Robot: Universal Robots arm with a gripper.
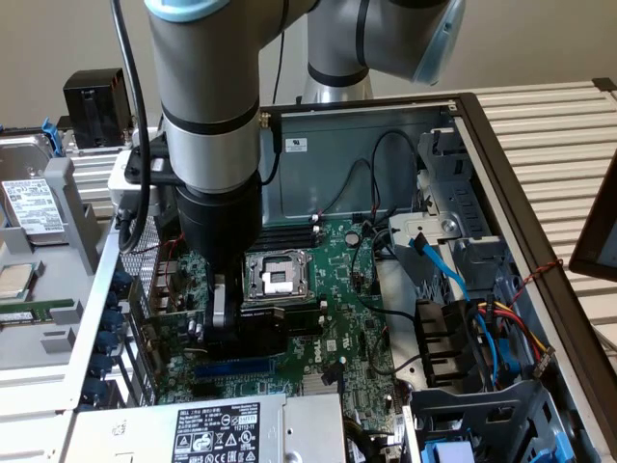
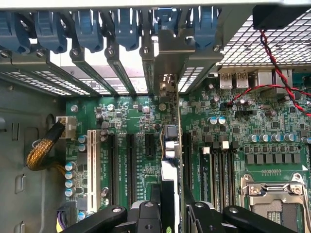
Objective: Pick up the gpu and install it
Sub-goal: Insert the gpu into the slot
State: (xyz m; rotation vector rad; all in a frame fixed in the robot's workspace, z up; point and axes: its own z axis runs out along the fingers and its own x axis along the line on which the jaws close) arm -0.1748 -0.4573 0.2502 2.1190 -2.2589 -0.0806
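The gpu [image 2: 170, 141] stands edge-on to the wrist camera between my fingers [image 2: 146, 216], and its silver end bracket [image 2: 163, 58] reaches up to the case's rear slot openings. My gripper [image 2: 171, 213] is shut on the gpu. In the exterior view my gripper [image 1: 227, 323] is low inside the open computer case, holding the black-shrouded gpu [image 1: 262, 336] just above the large green motherboard [image 1: 337, 289], below the CPU socket [image 1: 275, 275]. The card lines up with a black expansion slot [image 2: 185, 160]. Whether its edge sits in the slot is hidden.
Blue slot latches [image 2: 87, 29] line the rear of the case. A power supply [image 1: 212, 429] sits at the front. A drive cage with blue, red and yellow cables [image 1: 463, 309] crowds the exterior view's right. Red-black wires [image 2: 277, 63] hang near the rear ports. A hard drive [image 1: 29, 207] lies outside the case.
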